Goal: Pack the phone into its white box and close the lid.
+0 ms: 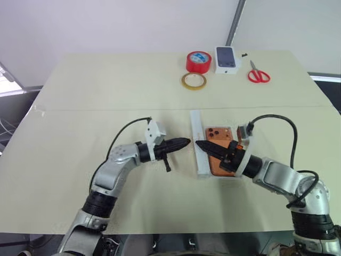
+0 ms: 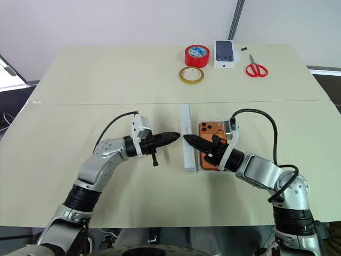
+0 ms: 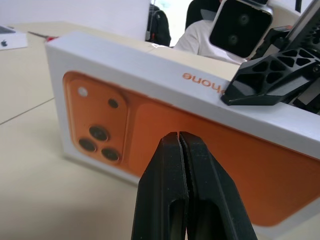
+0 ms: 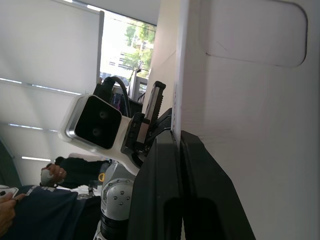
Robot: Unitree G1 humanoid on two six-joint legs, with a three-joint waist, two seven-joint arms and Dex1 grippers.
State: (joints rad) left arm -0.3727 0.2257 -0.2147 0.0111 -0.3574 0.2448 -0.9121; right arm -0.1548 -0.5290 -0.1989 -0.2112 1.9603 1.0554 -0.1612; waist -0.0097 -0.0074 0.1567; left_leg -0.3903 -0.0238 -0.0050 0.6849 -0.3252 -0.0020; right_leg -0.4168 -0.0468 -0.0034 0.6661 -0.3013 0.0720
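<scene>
The lid (image 1: 198, 125) stands on its long edge at the table's middle, a white wall facing up. Its face (image 3: 165, 130) toward my left gripper is orange with a camera cluster and a white border. Right beside it the orange phone (image 1: 214, 133) lies back up in the white box (image 1: 226, 175), partly hidden under my right arm. My left gripper (image 1: 186, 142) is shut on nothing and points at the lid from a short way off. My right gripper (image 1: 198, 143) is shut too, its tip over the lid's upper wall.
At the far edge are a red tape roll (image 1: 199, 61), a tan tape ring (image 1: 193, 81), a small white box printed with a dark phone (image 1: 225, 58) and red scissors (image 1: 258, 73). A person (image 3: 200, 35) sits beyond the table.
</scene>
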